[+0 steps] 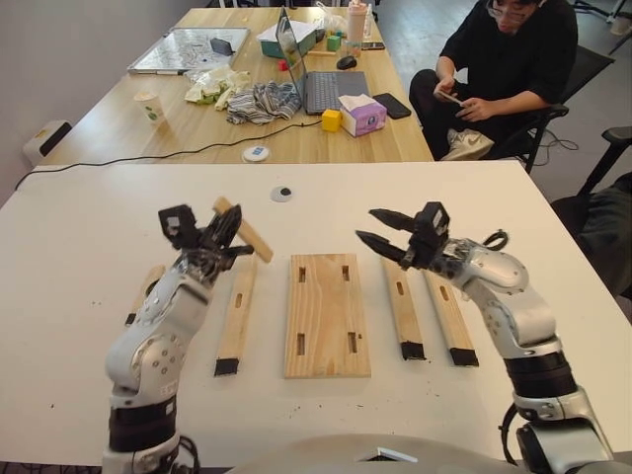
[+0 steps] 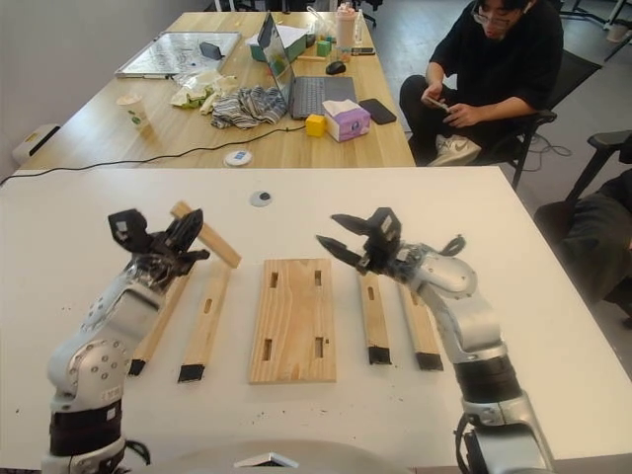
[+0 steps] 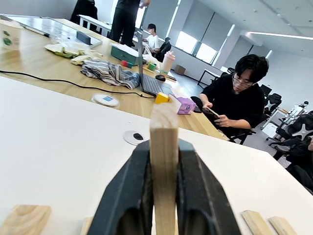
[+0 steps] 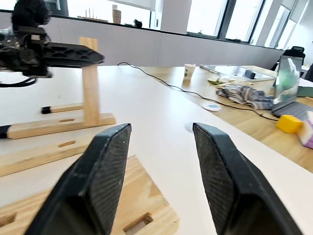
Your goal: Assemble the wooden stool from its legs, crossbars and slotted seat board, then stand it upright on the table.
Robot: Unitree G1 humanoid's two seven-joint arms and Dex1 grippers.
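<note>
- White worktop [image 1: 69,296] in front, w/ round grey cable port [image 1: 283,195] near its far edge.
- Behind it: long wooden table [image 1: 109,123], cluttered w/ open laptop [image 1: 326,87], tissue box [image 1: 363,117], yellow block [image 1: 332,119], paper cup [image 1: 149,106], striped cloth [image 1: 259,101].
- Black cable [image 1: 148,158] runs across the table's near edge.
- Plain grey wall [image 1: 69,49] on left.
- Dark grey floor [image 1: 410,30]; black office chair [image 1: 592,64] at right.
- Big windows [image 3: 206,53] on far side, daylight coming in; ceiling light strip [image 3: 279,34].
</note>
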